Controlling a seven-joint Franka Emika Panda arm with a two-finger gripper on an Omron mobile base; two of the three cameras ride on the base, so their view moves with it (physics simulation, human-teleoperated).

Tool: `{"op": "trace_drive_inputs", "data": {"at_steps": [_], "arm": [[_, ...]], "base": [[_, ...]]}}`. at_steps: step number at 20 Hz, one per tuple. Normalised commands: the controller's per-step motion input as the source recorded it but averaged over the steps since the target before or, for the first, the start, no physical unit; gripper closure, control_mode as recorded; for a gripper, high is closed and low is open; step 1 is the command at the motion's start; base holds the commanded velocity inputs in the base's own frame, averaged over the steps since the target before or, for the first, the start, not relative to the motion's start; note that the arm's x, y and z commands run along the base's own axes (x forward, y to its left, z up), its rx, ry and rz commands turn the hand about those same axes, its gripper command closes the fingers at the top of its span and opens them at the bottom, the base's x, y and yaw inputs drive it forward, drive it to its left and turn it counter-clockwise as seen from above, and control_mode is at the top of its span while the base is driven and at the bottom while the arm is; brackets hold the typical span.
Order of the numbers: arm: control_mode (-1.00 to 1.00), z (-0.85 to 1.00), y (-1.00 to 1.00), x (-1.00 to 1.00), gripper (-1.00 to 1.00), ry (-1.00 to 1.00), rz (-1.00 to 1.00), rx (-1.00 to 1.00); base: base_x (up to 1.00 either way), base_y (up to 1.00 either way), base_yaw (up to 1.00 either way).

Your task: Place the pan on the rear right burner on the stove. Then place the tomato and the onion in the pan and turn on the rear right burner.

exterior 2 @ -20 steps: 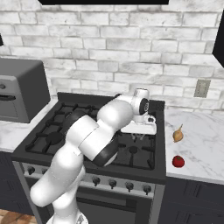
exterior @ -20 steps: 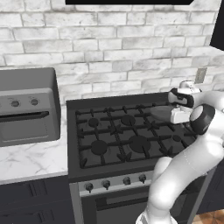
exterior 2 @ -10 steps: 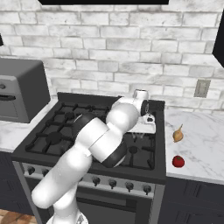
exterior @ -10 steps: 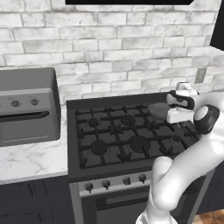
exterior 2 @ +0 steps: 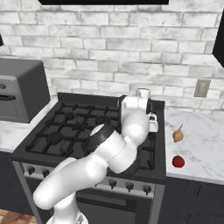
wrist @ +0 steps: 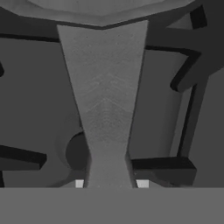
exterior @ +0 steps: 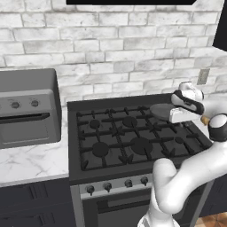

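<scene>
Hand: your hand (wrist: 109,183) is clamped on the pan's handle (wrist: 105,100), low on its narrow end; the handle runs up between the fingertips to the pan bowl.
Pan: the pan (exterior: 162,109) is over the rear right part of the stove (exterior: 133,133), carried by its handle. You cannot tell from these views whether it rests on the grate or hangs just above.
Burner: the front right burner (wrist: 78,151) shows as a dark round cap beside the handle, under the grate bars.
Handling, pan: judge it stiff, metal, fairly light, but bowl-heavy from this end of the handle, so it may droop or swivel in the grip. Keep the squeeze firm and lower it level.
Tomato: the tomato (exterior 2: 177,161) lies on the table (exterior 2: 197,140) to the right of the stove. Likely smooth, round, ready to roll; take it across the middle, gently.
Onion: the onion (exterior 2: 177,134) lies behind the tomato, apart from it. Probably firm with slippery skin; grip the bulb, not the tip.
Risk: the pan could sit off-centre on the grate.
</scene>
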Motion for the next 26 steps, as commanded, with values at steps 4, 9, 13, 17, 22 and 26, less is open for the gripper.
{"op": "trace_drive_inputs", "data": {"at_steps": [4, 9, 13, 17, 22, 26], "arm": [[-1.0, -0.17, 0.0, -0.02, -1.0, 0.04, -0.07, -0.07], [-1.0, -0.1, 0.0, -0.28, -1.0, 0.0, -0.06, -0.05], [-1.0, 0.0, 0.0, -0.16, -1.0, 0.0, -0.06, -0.03], [-1.0, 0.23, 0.0, 0.0, -1.0, -0.05, -0.05, -0.02], [-1.0, 0.64, -0.01, 0.0, -1.0, -0.16, -0.05, 0.0], [-1.0, 0.62, -0.05, -0.04, -1.0, -0.16, -0.05, 0.0]], "base": [[0.0, 0.0, 0.0], [0.0, 0.0, 0.0], [0.0, 0.0, 0.0], [0.0, 0.0, 0.0], [0.0, 0.0, 0.0], [0.0, 0.0, 0.0]]}}
